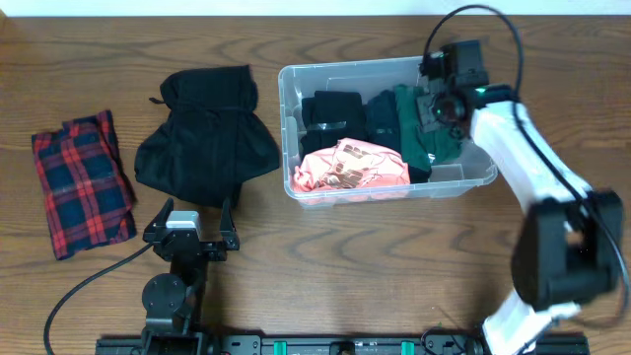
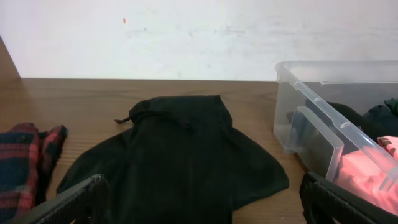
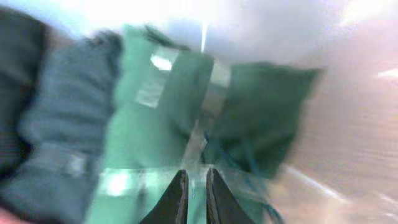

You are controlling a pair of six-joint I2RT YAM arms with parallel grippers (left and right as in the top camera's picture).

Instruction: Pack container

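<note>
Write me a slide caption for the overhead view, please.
Right gripper over the green garment in the container; black garment and plaid cloth lie outside.

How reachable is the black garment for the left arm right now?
Probably reachable: the left claw is open and faces the black garment, which lies just ahead of it in the open, with nothing between them.
</note>
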